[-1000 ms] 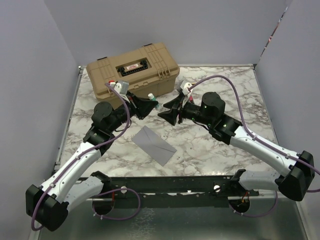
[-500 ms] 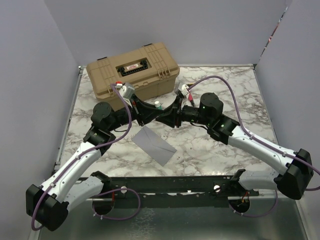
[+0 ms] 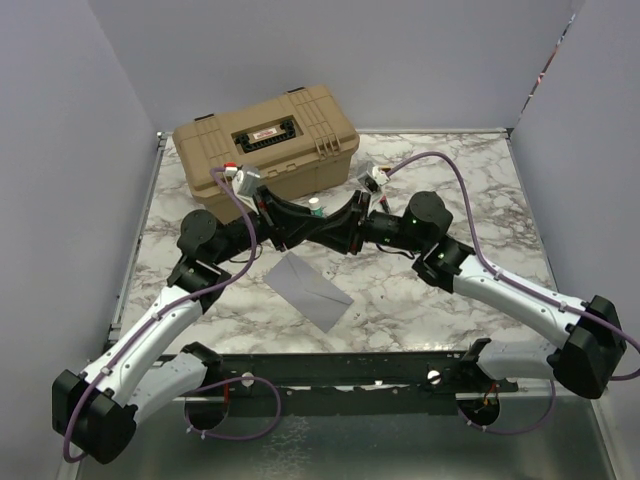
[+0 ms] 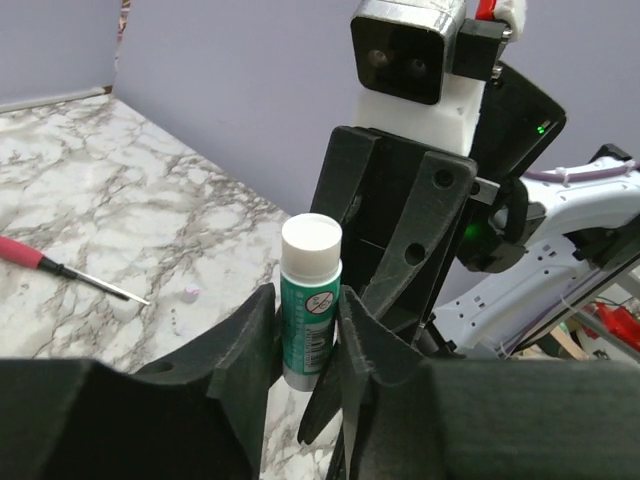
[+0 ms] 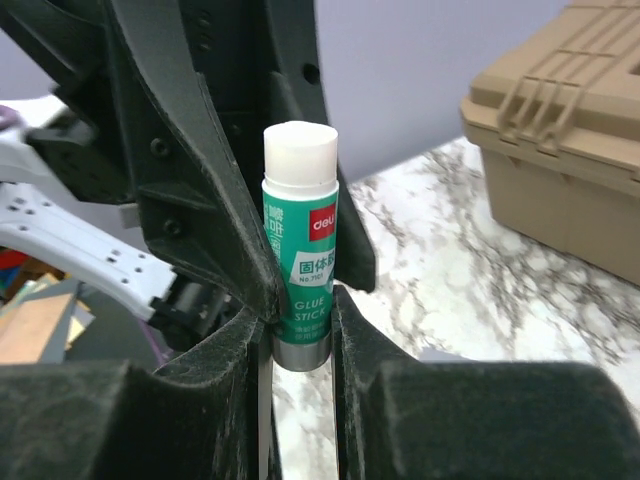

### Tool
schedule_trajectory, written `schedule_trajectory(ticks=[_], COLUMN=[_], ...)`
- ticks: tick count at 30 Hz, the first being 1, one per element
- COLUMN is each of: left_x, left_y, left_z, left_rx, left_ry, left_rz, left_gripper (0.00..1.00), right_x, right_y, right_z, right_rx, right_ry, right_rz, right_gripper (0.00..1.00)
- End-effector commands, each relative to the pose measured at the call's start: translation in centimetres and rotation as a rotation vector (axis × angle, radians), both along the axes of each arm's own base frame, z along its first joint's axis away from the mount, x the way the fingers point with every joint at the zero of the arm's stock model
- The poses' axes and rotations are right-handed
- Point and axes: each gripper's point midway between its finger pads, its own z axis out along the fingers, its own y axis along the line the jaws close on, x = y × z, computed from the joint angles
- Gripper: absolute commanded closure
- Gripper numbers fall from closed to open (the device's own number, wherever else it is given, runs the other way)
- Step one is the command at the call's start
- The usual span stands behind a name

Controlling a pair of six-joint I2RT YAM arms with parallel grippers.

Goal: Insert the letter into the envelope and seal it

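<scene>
My gripper [image 4: 306, 318] clamps a green glue stick [image 4: 310, 290] upright, its white cap on top. The right gripper's fingers [image 4: 405, 240] reach down just behind and right of the glue stick. Well left of it, a red screwdriver [image 4: 60, 268] lies on the marble tabletop [image 4: 120, 170].

White arms [image 3: 160, 330] w/ blk joints [image 3: 95, 405], purple cables [image 3: 440, 156], blk fingers [image 4: 240, 350].

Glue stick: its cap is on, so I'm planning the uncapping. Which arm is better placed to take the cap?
Left, probably. The left gripper holds the glue stick higher, nearer the white cap; the right gripper pinches its base, suited to anchoring.
</scene>
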Motion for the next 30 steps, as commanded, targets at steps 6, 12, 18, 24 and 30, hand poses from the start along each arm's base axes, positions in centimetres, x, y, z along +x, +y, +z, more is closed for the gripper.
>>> schedule_trajectory(ticks=[6,12,18,24,30], left_x=[-0.6,-0.7,-0.1,-0.8,-1.5], left_y=[0.0,0.1,0.7,0.8,0.5], left_z=[0.1,-0.1,-0.7,-1.9,-2.7], left_rx=[-0.08,-0.079,-0.051,0.134,0.21], left_ry=[0.005,-0.005,-0.035,-0.171,-0.233], left_rz=[-0.021,-0.017,0.043,0.021,-0.048], left_gripper=[0.62,0.93,1.0,1.0,1.0], right_x=[-3.6,-4.1,-2.6,-3.7,-1.4], right_y=[0.3,0.2,-0.6,-2.3,-5.9], right_z=[5.4,5.4,3.0,0.7,2.5], right_rx=[0.212,0.225,0.105,-0.115,-0.079], right_ry=[-0.027,-0.023,0.017,0.072,0.126], right_rz=[0.186,0.212,0.081,0.074,-0.214], right_gripper=[0.99,0.99,0.44,0.34,0.34])
